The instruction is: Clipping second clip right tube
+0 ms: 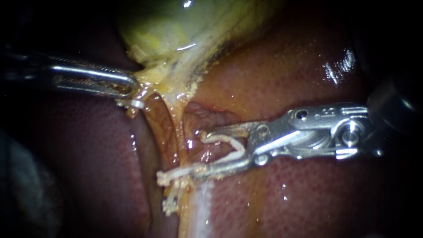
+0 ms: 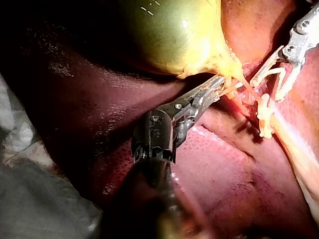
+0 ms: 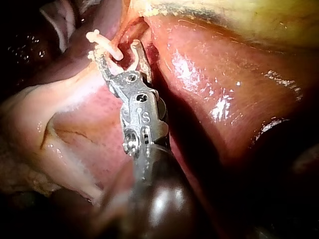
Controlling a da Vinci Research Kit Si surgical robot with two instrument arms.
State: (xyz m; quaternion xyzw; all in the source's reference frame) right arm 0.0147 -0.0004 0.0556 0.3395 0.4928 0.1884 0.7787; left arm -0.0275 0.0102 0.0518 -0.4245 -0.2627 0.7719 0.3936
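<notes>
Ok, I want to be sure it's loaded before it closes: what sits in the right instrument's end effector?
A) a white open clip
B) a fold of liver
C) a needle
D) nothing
A: a white V-shaped clip lies in the right instrument end effector, touching both sides, while the left instrument grips the gallbladder at its neck.

No readable text, labels, brands or numbers anywhere in view, except the mark IS on the right instrument.
</notes>
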